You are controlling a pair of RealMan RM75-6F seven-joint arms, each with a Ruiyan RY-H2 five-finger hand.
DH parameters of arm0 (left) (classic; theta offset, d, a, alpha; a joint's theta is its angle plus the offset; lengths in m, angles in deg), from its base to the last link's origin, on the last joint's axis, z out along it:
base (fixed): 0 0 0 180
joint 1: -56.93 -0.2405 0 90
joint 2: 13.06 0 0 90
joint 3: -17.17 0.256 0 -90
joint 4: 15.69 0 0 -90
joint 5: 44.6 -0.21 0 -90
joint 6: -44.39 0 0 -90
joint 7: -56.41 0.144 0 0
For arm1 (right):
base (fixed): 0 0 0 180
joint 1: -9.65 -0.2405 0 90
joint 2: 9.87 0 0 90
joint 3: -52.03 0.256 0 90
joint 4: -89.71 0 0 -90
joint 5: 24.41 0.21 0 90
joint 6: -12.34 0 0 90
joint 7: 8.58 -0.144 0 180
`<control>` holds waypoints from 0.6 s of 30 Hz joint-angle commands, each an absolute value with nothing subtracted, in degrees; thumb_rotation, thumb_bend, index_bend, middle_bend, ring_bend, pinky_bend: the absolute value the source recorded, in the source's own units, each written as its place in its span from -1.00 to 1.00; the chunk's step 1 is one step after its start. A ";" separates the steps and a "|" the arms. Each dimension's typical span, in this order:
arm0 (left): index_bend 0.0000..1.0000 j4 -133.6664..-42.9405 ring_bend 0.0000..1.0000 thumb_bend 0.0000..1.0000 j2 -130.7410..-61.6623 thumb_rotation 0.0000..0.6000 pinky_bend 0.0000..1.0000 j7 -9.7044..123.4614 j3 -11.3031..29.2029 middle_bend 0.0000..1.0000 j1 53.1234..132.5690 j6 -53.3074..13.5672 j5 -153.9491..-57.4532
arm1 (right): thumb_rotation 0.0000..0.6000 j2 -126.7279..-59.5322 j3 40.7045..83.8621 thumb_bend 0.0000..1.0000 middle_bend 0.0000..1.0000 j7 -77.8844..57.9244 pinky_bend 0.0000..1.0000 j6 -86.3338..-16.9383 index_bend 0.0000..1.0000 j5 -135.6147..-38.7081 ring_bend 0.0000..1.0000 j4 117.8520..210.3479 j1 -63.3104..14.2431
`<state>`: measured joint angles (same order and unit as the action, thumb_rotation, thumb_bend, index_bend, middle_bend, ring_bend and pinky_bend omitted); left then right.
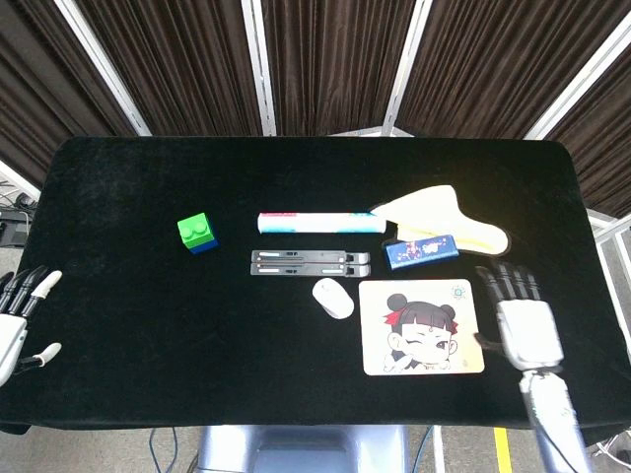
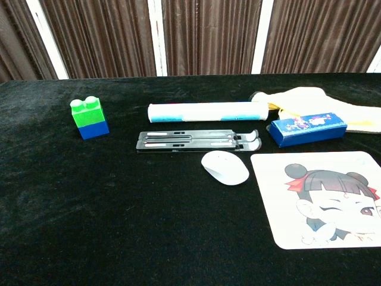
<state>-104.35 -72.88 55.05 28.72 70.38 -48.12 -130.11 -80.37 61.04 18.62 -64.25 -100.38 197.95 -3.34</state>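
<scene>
Right hand (image 1: pixel 525 330): lower right of the head view, fingers spread and holding nothing, just beside the right edge of the mouse pad (image 1: pixel 422 326) (possibly overlapping its border; hard to tell from above).

Mouse pad: flat on the black worktop (image 1: pixel 118 197), cartoon face printed on it. Judged thin, light and floppy; best lifted by pinching a free edge or corner.

Left hand (image 1: pixel 18 313): far left edge, fingers released, empty, well apart from everything.

White mouse (image 2: pixel 224 167): just left of the pad.

Folded stand (image 2: pixel 198 141): centre.

White tube (image 2: pixel 207 111): behind the stand.

Blue box (image 2: pixel 306 128); yellow cloth (image 2: pixel 309 98): upper right.

Green-and-blue block (image 2: pixel 88 118): left.
</scene>
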 commanded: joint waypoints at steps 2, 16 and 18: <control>-1.00 -103.16 -1.00 -0.65 -73.10 1.00 -1.00 54.38 27.94 -1.00 69.74 -47.73 -130.47 | 1.00 -88.31 64.27 -0.77 -1.00 28.66 -1.00 -60.23 -0.82 -91.57 -1.00 202.19 -9.34; -1.00 -101.75 -1.00 -0.65 -72.76 1.00 -1.00 50.98 25.34 -1.00 67.59 -48.05 -131.52 | 1.00 -108.41 70.37 -0.76 -1.00 40.70 -1.00 -64.07 -0.82 -76.29 -1.00 196.33 -19.52; -1.00 -101.61 -1.00 -0.65 -72.68 1.00 -1.00 50.53 24.89 -1.00 67.20 -48.20 -131.78 | 1.00 -110.56 71.02 -0.75 -1.00 40.96 -1.00 -64.74 -0.82 -74.89 -1.00 195.01 -20.57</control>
<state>-101.69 -72.73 50.65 25.01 67.32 -48.13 -131.68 -108.02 69.87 39.98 -63.58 -76.49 196.86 -18.88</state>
